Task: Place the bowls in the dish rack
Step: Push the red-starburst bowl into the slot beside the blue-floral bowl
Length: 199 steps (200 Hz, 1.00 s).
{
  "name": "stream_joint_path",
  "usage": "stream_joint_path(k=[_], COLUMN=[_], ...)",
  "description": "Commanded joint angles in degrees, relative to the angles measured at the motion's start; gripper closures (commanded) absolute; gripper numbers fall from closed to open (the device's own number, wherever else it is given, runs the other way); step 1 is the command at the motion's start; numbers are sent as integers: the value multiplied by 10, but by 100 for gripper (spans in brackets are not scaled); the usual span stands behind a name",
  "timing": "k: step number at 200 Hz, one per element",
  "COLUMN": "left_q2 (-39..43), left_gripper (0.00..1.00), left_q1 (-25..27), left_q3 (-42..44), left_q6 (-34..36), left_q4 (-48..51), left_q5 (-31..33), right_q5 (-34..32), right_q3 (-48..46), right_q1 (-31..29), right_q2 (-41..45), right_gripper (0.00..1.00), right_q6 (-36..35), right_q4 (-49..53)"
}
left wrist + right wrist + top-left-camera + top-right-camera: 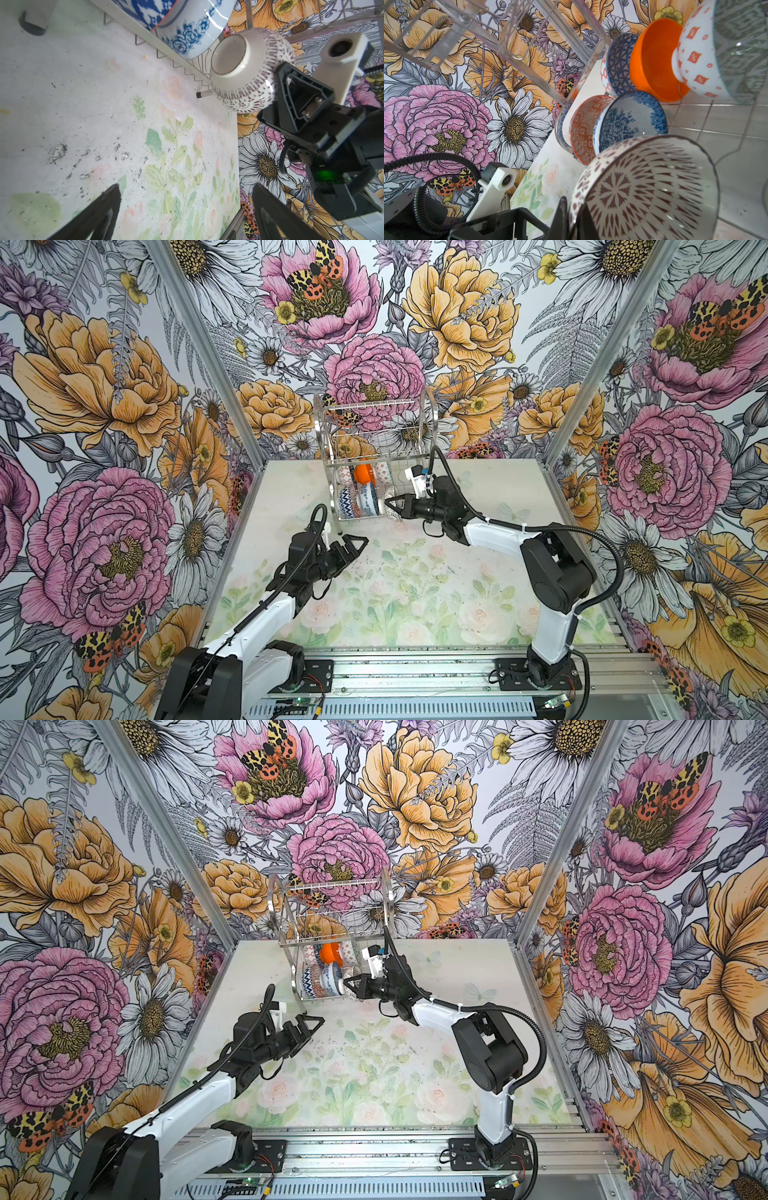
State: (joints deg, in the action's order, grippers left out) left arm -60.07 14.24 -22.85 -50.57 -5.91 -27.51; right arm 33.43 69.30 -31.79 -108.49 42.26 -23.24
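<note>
Right gripper (pixel 394 503) clenched on rim of white lattice bowl (pixel 245 70), which we see tipped on edge at dish rack (pixel 429 418) lower shelf's right end, likely to slot beside five racked bowls (pixel 368 499); left gripper (pixel 353 549) released, empty, parked near-left

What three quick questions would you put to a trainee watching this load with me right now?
1. True or false: the left gripper has its jaws shut on a bowl.
2. Which bowl does the right gripper hold at the end of the two-tier silver wire dish rack?
A) plain glossy orange round bowl
B) blue-and-white floral round bowl
C) round white glazed bowl with dark lattice pattern
3. Not counting the held one, how many bowls sit in the rack?

Key:
1. False: its jaws stand wide open, holding nothing.
2. C.
3. Five.
</note>
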Motion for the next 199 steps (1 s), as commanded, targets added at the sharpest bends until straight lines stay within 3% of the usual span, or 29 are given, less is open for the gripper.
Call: stream_joint_path(k=[1,199], left_q2=[-6,5], left_gripper=[1,2], left_q1=[10,12], left_q3=[-18,-23], left_q6=[18,42], left_q4=[-18,10], left_q5=[8,29], right_q5=[12,33], right_q3=[46,100], right_q1=[2,16], right_q2=[-5,-139], right_gripper=[100,100], right_q6=[6,62], right_q4=[-82,-218])
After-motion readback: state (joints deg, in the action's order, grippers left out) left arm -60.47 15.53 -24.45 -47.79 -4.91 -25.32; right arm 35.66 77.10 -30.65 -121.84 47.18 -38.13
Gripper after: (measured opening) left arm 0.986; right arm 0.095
